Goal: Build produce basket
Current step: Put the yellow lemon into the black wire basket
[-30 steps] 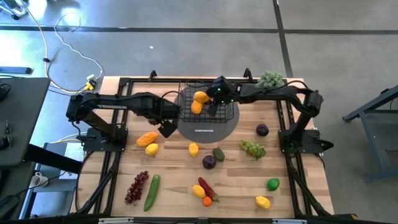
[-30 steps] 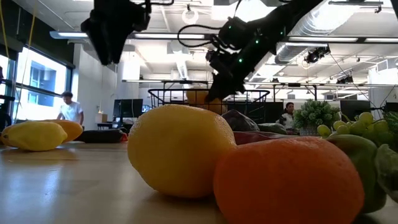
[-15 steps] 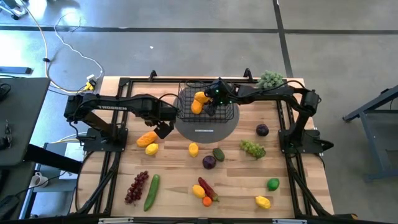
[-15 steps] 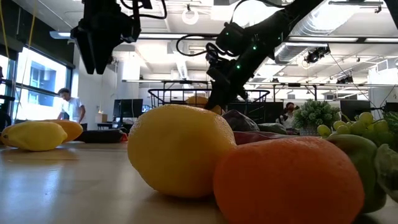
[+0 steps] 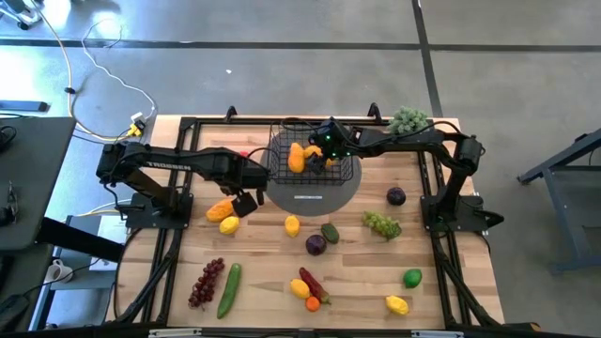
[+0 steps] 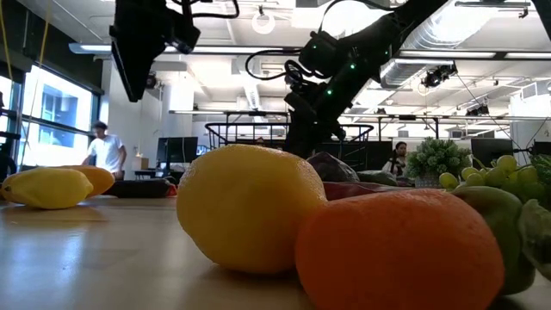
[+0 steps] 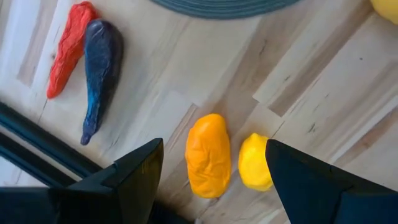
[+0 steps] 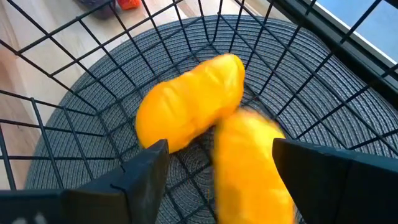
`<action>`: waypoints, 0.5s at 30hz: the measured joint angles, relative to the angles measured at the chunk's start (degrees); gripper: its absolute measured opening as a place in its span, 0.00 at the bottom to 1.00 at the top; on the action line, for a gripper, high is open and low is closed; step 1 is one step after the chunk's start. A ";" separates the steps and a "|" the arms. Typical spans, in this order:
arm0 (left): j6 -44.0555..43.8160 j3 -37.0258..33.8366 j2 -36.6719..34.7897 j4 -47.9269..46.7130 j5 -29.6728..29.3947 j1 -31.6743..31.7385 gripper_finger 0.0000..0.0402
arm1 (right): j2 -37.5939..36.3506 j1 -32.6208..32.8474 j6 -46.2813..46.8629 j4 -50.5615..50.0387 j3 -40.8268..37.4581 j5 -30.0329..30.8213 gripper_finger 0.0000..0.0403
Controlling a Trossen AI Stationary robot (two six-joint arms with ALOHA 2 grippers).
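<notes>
The black wire basket [image 5: 311, 160] stands on a round grey mat [image 5: 314, 192] at the table's far middle. Two orange-yellow fruits [image 5: 299, 155] lie inside it; in the right wrist view one [image 8: 186, 109] is sharp and the other [image 8: 252, 165] is blurred. My right gripper [image 5: 322, 161] [image 8: 221, 148] hangs open over the basket, just above them. My left gripper [image 5: 241, 201] [image 7: 214, 149] hovers open over the orange mango [image 7: 208, 155] and a lemon [image 7: 255, 163], which lie on the wood left of the mat.
A red chili [image 7: 71, 46] and a purple eggplant [image 7: 99, 74] lie by the frame rail. More produce is scattered over the near half: lemon [image 5: 292, 224], plum [image 5: 316, 245], green grapes [image 5: 382, 223], cucumber [image 5: 228, 289], lime [image 5: 412, 278]. A potted plant [image 5: 409, 118] stands at the far right corner.
My left gripper has barely moved over the mango and lemon. An orange-yellow fruit that showed at my right gripper in the low view has dropped out of sight into the basket.
</notes>
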 joint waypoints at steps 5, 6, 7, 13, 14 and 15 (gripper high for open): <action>0.63 0.00 0.00 0.19 0.42 -0.18 0.68 | -1.04 0.00 0.11 -0.79 0.00 -1.09 0.66; 1.07 0.00 -0.11 0.05 1.05 -0.17 0.68 | -1.53 0.00 0.63 -1.42 0.00 -1.07 0.66; 1.44 0.00 -0.33 -0.13 1.51 -0.16 0.68 | -2.02 -0.04 1.64 -1.92 0.00 -1.07 0.66; 2.49 0.00 -3.69 -0.80 0.84 -0.33 0.68 | -5.45 -0.13 2.78 -2.59 0.00 -1.05 0.67; 2.49 0.00 -4.53 -0.83 0.15 -0.50 0.68 | -5.96 -0.13 2.75 -2.81 0.00 -1.05 0.67; 2.52 0.00 -5.49 -0.78 -0.76 -0.55 0.68 | -6.48 -0.13 2.66 -3.01 0.00 -1.05 0.67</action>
